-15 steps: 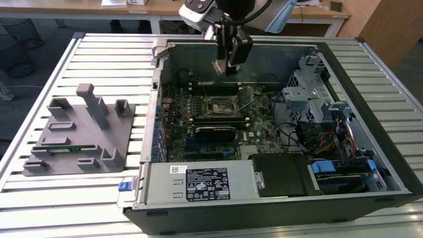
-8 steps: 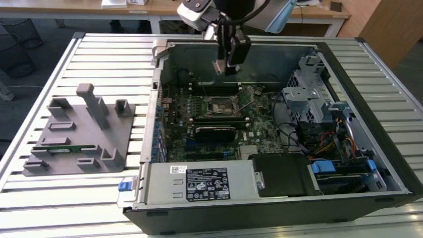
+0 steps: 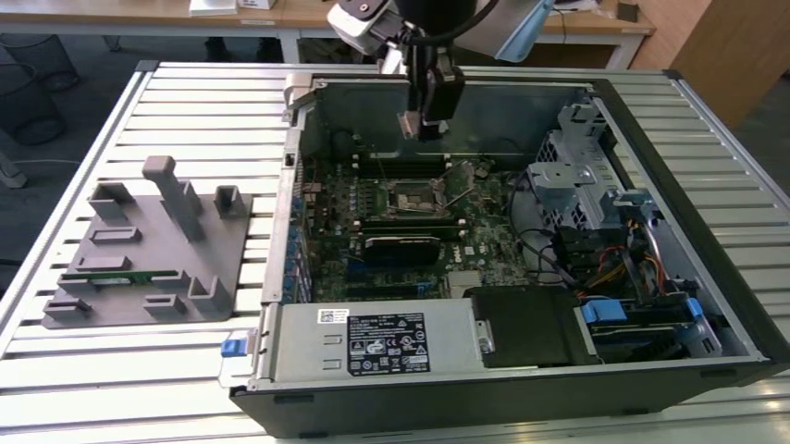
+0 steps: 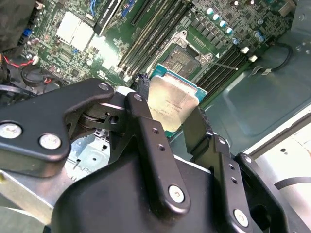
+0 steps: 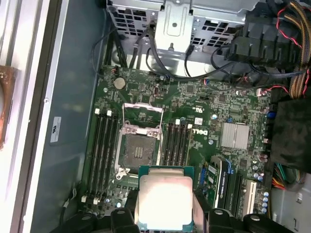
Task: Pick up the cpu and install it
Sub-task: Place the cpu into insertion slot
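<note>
The gripper (image 3: 421, 125) clamps its two black fingers (image 4: 148, 126) on opposite edges of the cpu (image 4: 172, 104), holding it aloft inside the open computer case (image 3: 494, 402), above the green motherboard (image 5: 223, 104) near the empty socket (image 5: 138, 148).

Lab: slatted workbench (image 3: 185, 102); desks (image 3: 136, 13) behind

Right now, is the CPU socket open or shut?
Open: the socket is empty, its retention frame swung up. The cpu is clamped in the gripper.

Silver cpu (image 5: 164, 201) (teal rim), black gripper (image 4: 168, 110), green motherboard (image 5: 204, 99), grey tray (image 3: 139, 259), pale slatted table (image 3: 185, 111).
</note>
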`<state>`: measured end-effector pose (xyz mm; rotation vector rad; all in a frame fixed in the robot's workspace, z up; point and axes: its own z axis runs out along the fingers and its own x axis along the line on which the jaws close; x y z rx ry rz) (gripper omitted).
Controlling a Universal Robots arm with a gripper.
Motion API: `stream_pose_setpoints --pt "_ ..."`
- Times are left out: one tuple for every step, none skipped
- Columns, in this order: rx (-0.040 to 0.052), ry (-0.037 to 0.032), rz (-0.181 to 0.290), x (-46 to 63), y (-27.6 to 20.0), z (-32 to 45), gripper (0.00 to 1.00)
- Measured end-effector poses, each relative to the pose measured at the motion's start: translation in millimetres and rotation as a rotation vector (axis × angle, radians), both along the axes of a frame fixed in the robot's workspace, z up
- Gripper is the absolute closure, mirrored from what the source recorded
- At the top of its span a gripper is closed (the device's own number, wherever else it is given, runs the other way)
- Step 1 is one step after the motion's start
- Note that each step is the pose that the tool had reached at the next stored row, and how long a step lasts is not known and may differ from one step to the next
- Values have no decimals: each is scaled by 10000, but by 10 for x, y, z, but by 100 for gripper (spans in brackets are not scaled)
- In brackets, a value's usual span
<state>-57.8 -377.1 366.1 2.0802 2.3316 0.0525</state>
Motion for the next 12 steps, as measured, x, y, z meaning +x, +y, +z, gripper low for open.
stream_pose_setpoints --pt "0 0 -73 0 0 0 47" --pt "0 0 -146 0 1 0 47" --pt "0 0 -218 0 1 -1 47" --pt "0 0 -288 0 2 -1 47" --pt "0 1 -365 0 2 -1 47" --pt "0 0 -438 0 2 -1 47" --pt "0 0 -512 0 3 -2 47" --pt "-1 0 -586 0 3 -2 47" --pt "0 0 -664 0 3 -2 47" --pt "0 0 -747 0 3 -3 47" --pt "1 0 -835 0 3 -4 47" --pt "0 0 -918 0 4 -4 47"
